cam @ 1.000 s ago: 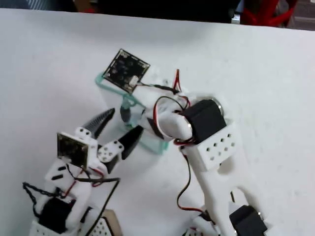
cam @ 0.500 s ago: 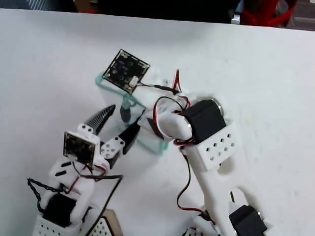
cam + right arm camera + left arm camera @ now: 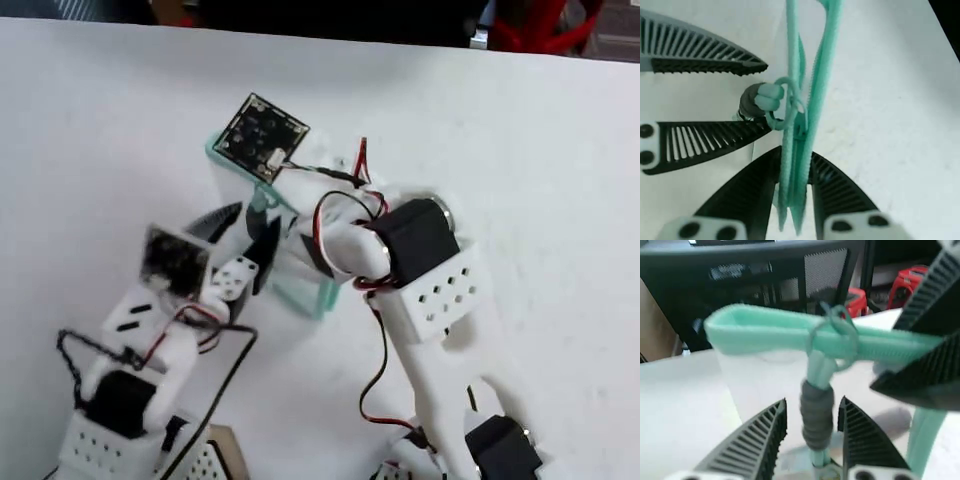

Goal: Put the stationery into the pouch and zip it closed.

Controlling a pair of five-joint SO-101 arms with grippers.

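We see the translucent plastic pouch with a mint-green zip band [image 3: 771, 331] standing upright on the white table [image 3: 520, 130]. The right gripper [image 3: 794, 155] is clenched on the pouch's zip band, one black ribbed finger pressed against each side. From that band hangs the green cord pull with a grey sleeve [image 3: 816, 412]. The left gripper [image 3: 812, 404] straddles this pull, released, with a gap on either side.
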